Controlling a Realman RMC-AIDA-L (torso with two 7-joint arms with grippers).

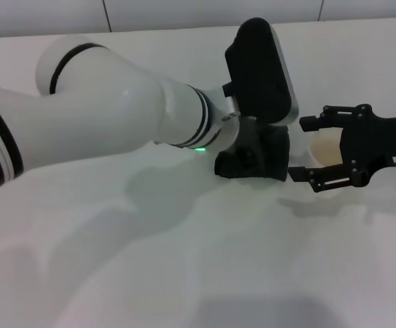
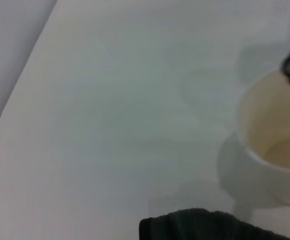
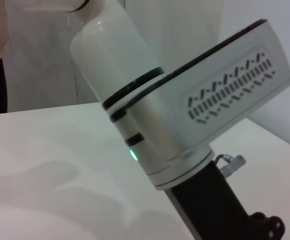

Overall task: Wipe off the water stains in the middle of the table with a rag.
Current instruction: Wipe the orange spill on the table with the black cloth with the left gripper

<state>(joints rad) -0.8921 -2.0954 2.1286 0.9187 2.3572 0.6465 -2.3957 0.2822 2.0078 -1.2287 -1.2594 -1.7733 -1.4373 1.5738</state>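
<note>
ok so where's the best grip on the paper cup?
Side wall, about mid-height, from the robot's right. The cup stands upright and round, mouth open, and the right hand is open above it. The left hand and rag block the other side.

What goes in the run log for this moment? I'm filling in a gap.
left gripper: on rag, pressed to table | right gripper: open above paper cup | stain: not visible
</note>
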